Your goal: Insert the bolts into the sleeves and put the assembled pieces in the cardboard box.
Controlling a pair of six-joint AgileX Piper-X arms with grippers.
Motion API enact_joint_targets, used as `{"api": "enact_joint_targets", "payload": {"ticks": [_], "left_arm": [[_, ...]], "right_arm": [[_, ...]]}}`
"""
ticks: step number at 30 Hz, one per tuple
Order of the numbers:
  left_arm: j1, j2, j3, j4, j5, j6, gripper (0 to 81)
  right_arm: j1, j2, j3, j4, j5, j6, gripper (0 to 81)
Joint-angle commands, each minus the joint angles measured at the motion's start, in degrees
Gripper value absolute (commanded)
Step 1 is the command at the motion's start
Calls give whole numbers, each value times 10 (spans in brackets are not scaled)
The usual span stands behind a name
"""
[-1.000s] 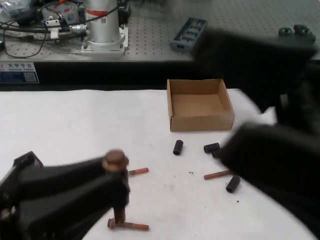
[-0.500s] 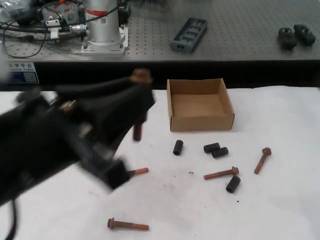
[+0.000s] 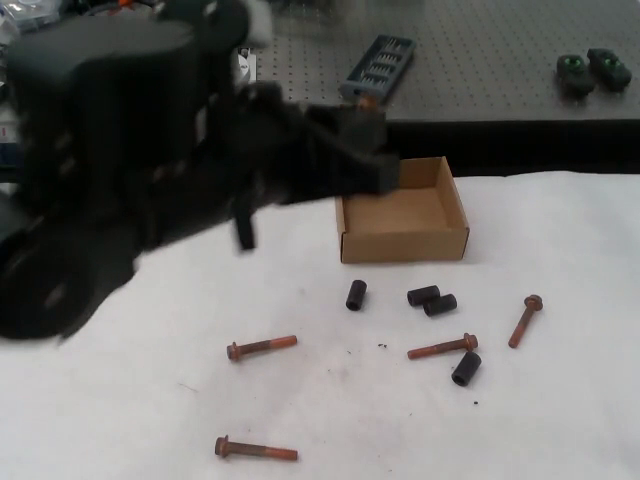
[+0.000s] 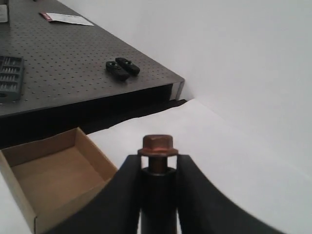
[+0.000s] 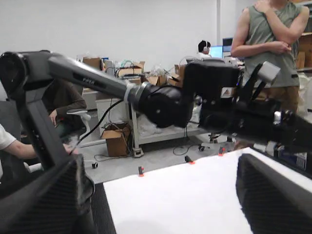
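Observation:
My left gripper [image 4: 158, 163] is shut on a copper bolt [image 4: 157, 145]; its hex head stands up above the fingers and a dark sleeve-like part sits below the head. In the high view this left gripper [image 3: 365, 125] hangs above the back left corner of the cardboard box [image 3: 405, 243], whose near wall [image 4: 100, 163] also appears in the left wrist view. Several black sleeves [image 3: 356, 295] and several loose bolts [image 3: 262, 347] lie on the white cloth in front of the box. My right gripper [image 5: 161, 190] is open, held high and facing the left arm [image 5: 161, 105].
A dark perforated bench runs behind the cloth, carrying a blue-grey bit holder [image 3: 378, 62] and two black pieces [image 3: 590, 68]. The left arm's bulk covers the cloth's back left part. Bare cloth lies at the front right.
The left arm has swung from the cloth's front left up and back toward the box, carrying the bolt. The right arm has withdrawn from the high view.

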Motion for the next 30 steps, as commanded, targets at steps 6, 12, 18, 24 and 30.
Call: {"api": "enact_joint_targets", "payload": {"ticks": [6,12,18,24,30], "left_arm": [[28,149,-169,47,13,-1,6],[42,266,-299,96,13,-3,6],[55,362,-409,127,3,-3,6],[66,447,-487,138,-9,-6,6],[80,527,-582,186,-19,-24,6]], "right_arm": [[-3,-24,-5,106,-15,-8,631],[-3,-25,-5,110,-15,-12,631],[-3,-25,-5,110,-15,-12,631],[-3,-25,-5,110,-15,-10,631],[-3,-25,-5,111,-15,-10,631]]}}
